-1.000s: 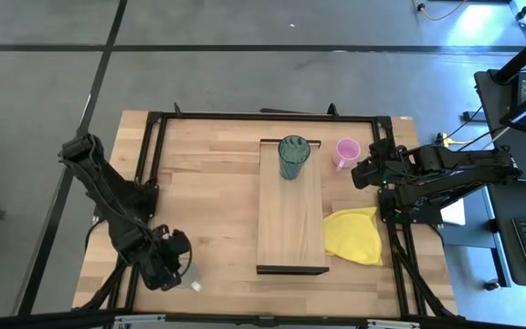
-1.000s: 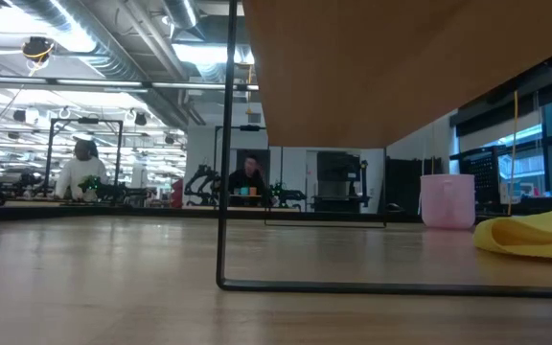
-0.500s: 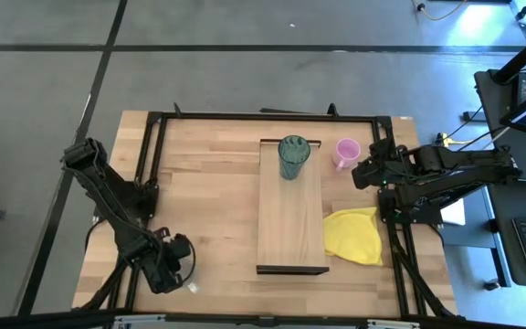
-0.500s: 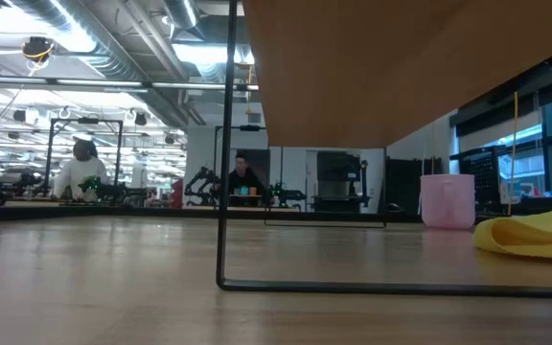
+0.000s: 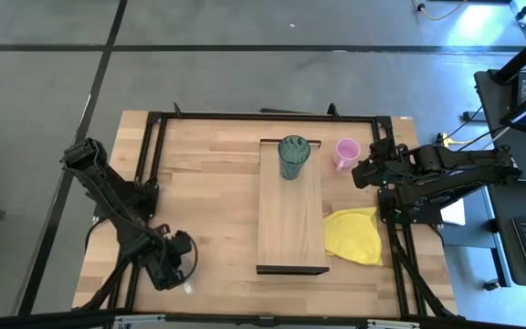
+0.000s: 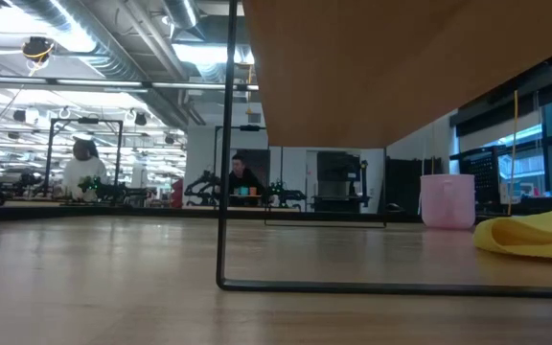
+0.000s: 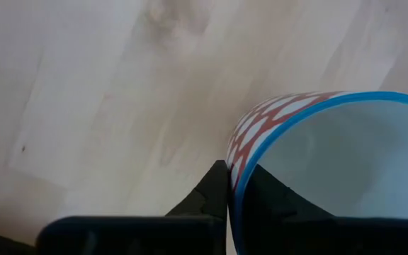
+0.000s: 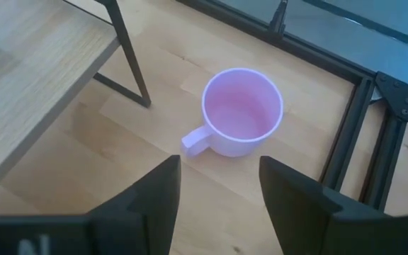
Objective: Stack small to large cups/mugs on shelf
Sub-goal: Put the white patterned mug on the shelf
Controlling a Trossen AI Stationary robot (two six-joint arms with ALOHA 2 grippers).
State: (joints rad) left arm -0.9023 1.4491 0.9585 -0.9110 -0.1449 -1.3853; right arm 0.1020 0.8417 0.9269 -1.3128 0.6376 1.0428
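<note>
2 dark jointed arms (image 5: 108, 196), black cabling along links; matte black wedge-shaped fingers (image 8: 154, 195).

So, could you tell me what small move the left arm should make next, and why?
Probably lift straight up: the left gripper has its fingers pinching the rim of the white mug, which sits on the table, far from the shelf.

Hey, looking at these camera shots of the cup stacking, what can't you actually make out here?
- Cup at the left gripper: the left wrist view's edge cuts off its body, so no handle or base shows; in the high view the arm hides it.
- Shelf top: the low view shows only its underside, so the teal tumbler is unseen there.
- Pink mug: base hidden.
</note>
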